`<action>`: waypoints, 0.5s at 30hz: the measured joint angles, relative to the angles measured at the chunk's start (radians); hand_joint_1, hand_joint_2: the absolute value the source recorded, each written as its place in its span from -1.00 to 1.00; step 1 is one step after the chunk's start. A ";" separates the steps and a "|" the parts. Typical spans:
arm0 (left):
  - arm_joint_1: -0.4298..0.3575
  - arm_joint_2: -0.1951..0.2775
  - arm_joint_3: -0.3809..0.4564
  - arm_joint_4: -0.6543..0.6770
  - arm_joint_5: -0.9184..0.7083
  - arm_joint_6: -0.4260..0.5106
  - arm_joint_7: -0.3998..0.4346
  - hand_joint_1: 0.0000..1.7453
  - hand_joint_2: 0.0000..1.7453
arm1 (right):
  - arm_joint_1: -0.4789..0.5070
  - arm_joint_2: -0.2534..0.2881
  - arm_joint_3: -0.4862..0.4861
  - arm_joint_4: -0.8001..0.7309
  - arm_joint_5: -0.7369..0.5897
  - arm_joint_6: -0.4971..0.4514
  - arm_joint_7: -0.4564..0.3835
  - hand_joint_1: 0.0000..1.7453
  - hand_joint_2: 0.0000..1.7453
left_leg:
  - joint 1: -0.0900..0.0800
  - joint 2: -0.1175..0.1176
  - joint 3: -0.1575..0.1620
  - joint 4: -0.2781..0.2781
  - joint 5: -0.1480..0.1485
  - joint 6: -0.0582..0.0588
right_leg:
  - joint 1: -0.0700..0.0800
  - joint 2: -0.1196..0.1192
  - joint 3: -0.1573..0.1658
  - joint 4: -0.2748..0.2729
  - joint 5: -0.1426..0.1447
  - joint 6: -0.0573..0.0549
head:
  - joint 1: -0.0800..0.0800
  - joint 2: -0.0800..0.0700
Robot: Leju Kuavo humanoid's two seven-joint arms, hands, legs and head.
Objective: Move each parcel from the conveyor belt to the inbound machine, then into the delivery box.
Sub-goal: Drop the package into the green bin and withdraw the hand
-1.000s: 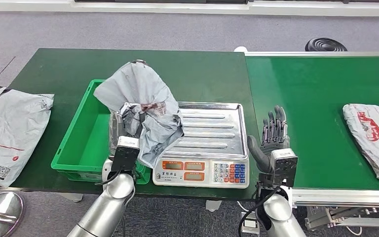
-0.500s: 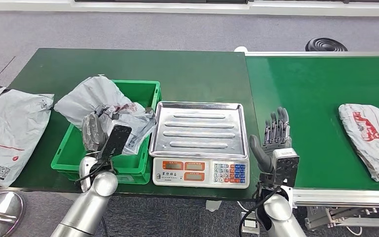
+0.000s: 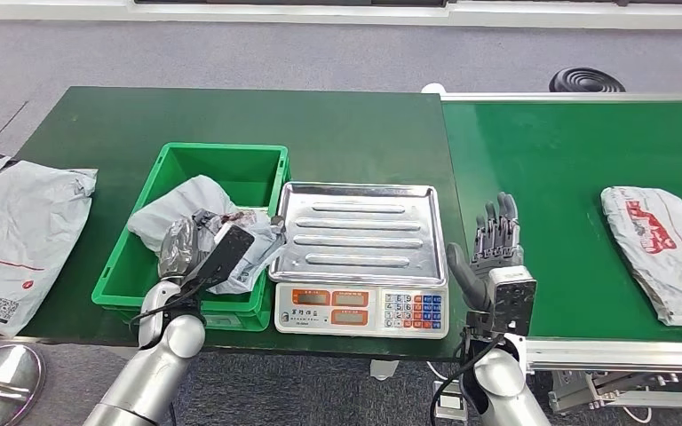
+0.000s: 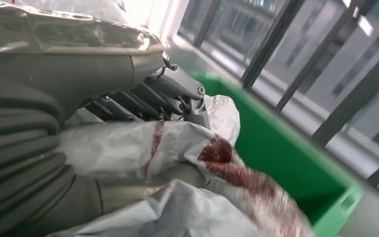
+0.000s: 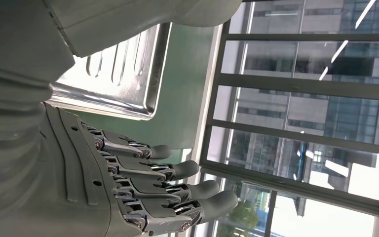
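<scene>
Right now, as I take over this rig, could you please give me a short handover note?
Left hand: grips a grey parcel, lowered into the green delivery box; not yet let go.
Right hand: open, holding nothing, upright between the scale and the conveyor belt.
The scale's steel tray is bare, so this parcel appears weighed.
Left: release it, then fetch the second parcel on the belt, weigh it, box it.

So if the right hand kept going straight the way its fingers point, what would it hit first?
Probably the window: the right hand points up and across the conveyor belt, bare ahead as far as shown.
</scene>
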 joint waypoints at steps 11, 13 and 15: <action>-0.040 0.027 0.000 0.084 -0.039 -0.120 0.066 -0.96 0.00 | 0.004 0.000 0.000 0.004 0.011 0.011 0.008 -1.00 1.00 | 0.000 0.000 0.000 0.000 0.000 0.000 | 0.000 0.000 0.000 0.000 0.000 0.000 | 0.000 0.000; -0.048 0.029 0.000 0.095 -0.051 -0.128 0.077 -1.00 -1.00 | 0.005 0.000 0.000 0.004 0.016 0.012 0.011 -1.00 1.00 | 0.000 0.000 0.000 0.000 0.000 0.000 | 0.000 0.000 0.000 0.000 0.000 0.000 | 0.000 0.000; -0.061 0.031 0.000 0.112 -0.069 -0.137 0.089 -1.00 -1.00 | 0.007 0.000 -0.002 0.003 0.026 0.017 0.015 -1.00 1.00 | 0.000 0.000 0.001 0.000 0.000 0.000 | 0.000 -0.001 0.001 0.000 0.000 0.000 | 0.000 0.000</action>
